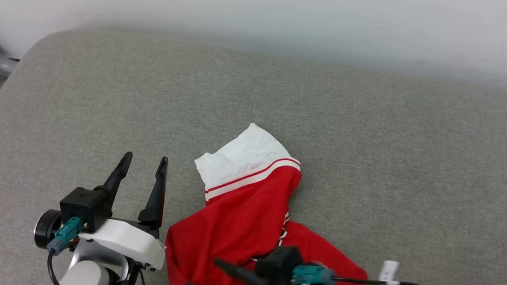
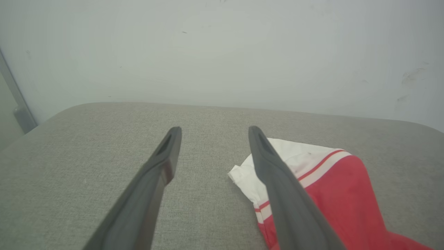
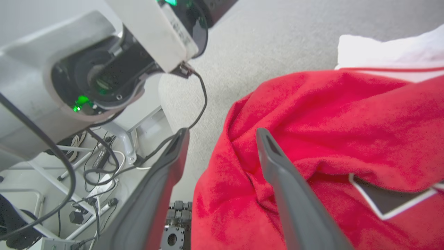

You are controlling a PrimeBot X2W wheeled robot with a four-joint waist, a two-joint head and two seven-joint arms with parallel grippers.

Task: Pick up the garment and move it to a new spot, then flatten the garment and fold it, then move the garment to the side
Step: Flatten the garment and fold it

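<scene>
**On the near edge of the surface: a bunched jersey, flattening and folding not yet done**

Near the middle of the front edge lies the garment [image 1: 246,216], a red heap with folds running through it. One white sleeve [image 1: 242,158] with striped trim points toward the far side. A corner of the black, white-edged lettering [image 3: 388,199] peeks from under a fold.

The right end effector [image 1: 202,275] hangs over the near part of the heap, fingers spread apart and pointing left, clamped on nothing. I cannot tell whether it touches the cloth.

The left end effector [image 1: 146,157] sits just left of the garment, fingers wide apart and empty, aimed at the far wall [image 1: 267,4].

The grey fabric surface [image 1: 376,126] stretches bare to the far, left and right.

I judge the task to be early. Whether this spot is already the new one cannot be told. The jersey is neither flat nor folded, so spreading, folding and moving it aside all remain.
</scene>
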